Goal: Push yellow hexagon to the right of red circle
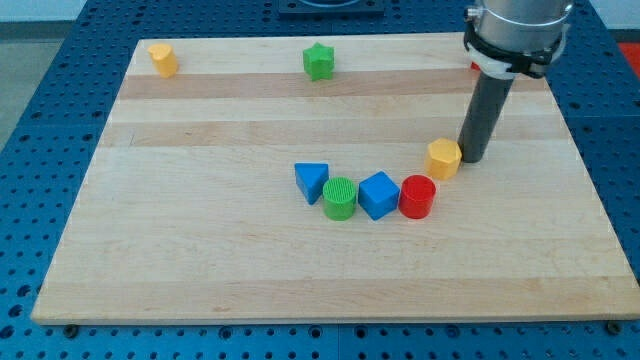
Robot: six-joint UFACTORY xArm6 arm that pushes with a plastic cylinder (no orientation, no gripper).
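Our tip [472, 158] sits just right of the yellow hexagon [444, 158], seemingly touching; we carry no hand. The hexagon lies up-right of the red circle [417, 196], so next we should circle above it and push down.

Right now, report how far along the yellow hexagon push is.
Done: my tip has reached the yellow hexagon, standing at its right side, touching or nearly so. In hand: the hexagon sits above and slightly right of the red circle, close to it. Left: bring it down level with the circle, on its right side.
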